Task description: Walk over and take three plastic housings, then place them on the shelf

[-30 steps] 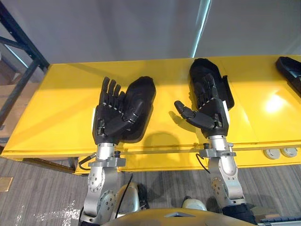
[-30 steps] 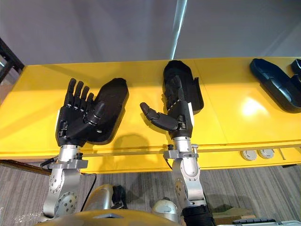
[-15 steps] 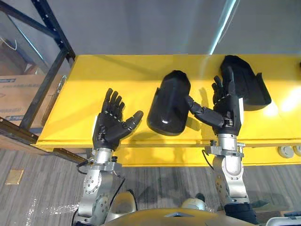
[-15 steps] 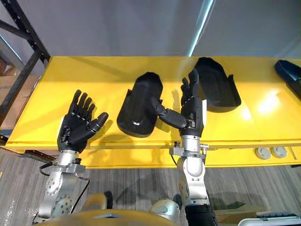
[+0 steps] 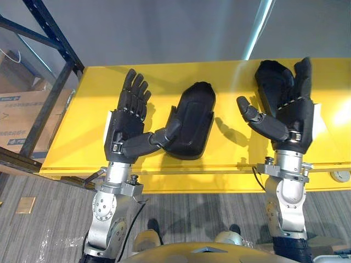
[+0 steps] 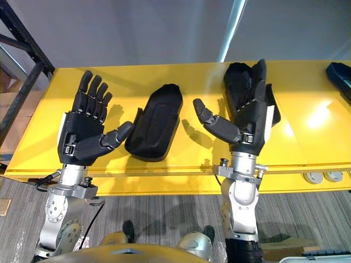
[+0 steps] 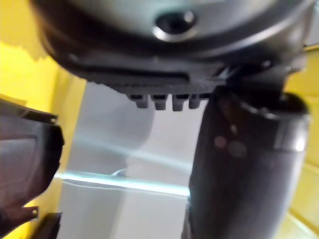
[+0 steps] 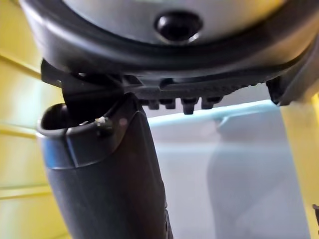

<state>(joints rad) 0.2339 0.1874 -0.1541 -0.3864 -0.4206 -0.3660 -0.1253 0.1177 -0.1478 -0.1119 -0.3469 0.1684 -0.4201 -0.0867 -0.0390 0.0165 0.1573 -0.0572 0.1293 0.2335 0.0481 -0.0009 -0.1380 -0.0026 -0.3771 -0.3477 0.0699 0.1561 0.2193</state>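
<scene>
**Left eye view**
- Table: yellow, long, set against a grey wall.
- Middle housing: black plastic, lying flat on the table between the two hands.
- Left hand: raised over the table's left part, fingers straight and spread, grasping nothing. Left thumb reaches right to the middle housing's near-left edge and seems to touch it, though contact is uncertain.
- Right hand: raised over the table's right part, fingers straight, empty. Right thumb points left, apart from the middle housing.
- Right housing: black, on the table's far side, partly behind the right hand's fingers.
- Rack: dark blue steel posts, left of the table.
- Cardboard box: far left, behind the rack.

**Right eye view**
- Same layout.
- Third housing: black, on the table at the far right, well apart from the other two.

**Left wrist view**
- Left thumb extended, nothing gripped. The middle housing's edge lies on the yellow table beside it.

**Right wrist view**
- Right thumb extended, nothing against it. Table and wall lie beyond.
</scene>
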